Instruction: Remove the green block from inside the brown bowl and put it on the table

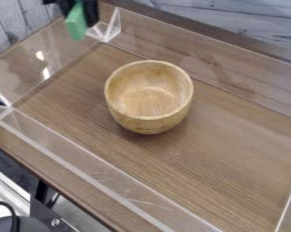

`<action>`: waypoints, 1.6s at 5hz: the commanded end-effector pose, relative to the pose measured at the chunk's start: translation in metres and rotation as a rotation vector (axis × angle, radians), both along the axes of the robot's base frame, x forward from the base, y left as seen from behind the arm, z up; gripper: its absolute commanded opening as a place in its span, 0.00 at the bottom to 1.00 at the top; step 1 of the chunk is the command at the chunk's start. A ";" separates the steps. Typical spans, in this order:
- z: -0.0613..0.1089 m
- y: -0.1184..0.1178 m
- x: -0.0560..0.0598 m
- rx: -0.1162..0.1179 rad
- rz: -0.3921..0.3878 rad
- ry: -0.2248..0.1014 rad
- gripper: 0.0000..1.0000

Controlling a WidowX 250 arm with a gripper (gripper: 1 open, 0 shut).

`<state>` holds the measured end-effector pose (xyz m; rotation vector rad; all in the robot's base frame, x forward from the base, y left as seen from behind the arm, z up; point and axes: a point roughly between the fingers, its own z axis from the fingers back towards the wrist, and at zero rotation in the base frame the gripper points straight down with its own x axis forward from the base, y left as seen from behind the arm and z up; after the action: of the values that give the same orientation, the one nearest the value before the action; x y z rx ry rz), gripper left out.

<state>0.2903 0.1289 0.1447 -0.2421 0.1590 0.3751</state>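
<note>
My pincer: the black pincer point(77, 9), blurred at the top left of the view, grasping the green block between its fingers.
Green block: the small, flat, elongated bright green bar point(76, 22), tilted close to upright in my grip, outside the bowl and well apart from it, near the far left part of the table; I cannot tell whether its lower end touches anything.
Bowl: the round light-brown wooden bowl point(149, 97), thick-walled, upright near the middle of my view, its inside bare.
Table: the brown wood-grain tabletop point(172, 172), bearing the bowl.
Walls: low clear acrylic walls point(81, 172) along the table's edge, with bright glints.
Lower left corner: a black coiled cable point(4, 210), partly cut off by the frame.
</note>
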 end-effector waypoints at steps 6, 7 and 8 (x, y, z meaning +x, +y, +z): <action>-0.030 0.055 -0.001 0.054 0.191 -0.010 0.00; -0.024 0.058 0.000 0.047 0.157 0.015 0.00; -0.009 0.025 -0.005 0.060 0.142 0.029 0.00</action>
<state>0.2826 0.1528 0.1118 -0.2175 0.2317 0.5261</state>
